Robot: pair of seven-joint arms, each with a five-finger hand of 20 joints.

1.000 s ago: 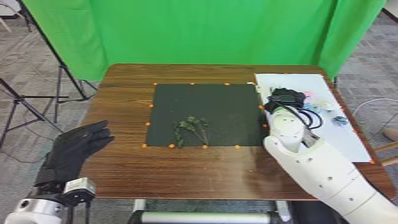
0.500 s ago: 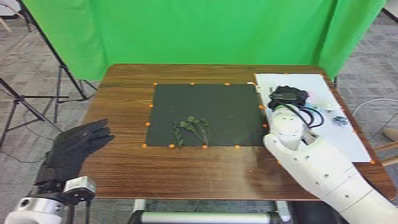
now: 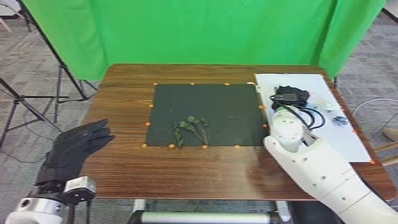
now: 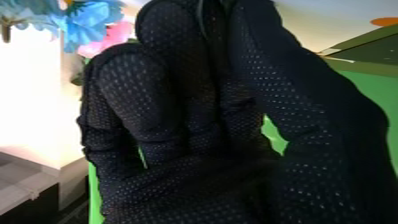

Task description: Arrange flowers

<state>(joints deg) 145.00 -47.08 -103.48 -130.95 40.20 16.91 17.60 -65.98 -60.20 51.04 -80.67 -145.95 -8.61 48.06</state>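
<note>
Two hands: the left hand (image 3: 78,142) is over the bench's (image 3: 124,100) left edge, fingers extended; whether the right hand (image 3: 289,95), above the white sheet (image 3: 352,147), is spread, pressed together or pinching anything, I cannot tell.
Green sprigs (image 3: 192,128): lying on the near part of the dark mat (image 3: 213,100).
Bluish flower (image 3: 340,120): on the sheet, to the right of the right arm.
Pink flower (image 4: 110,38): just beside blue blooms (image 4: 86,22), near the right hand, in the right wrist view.
</note>
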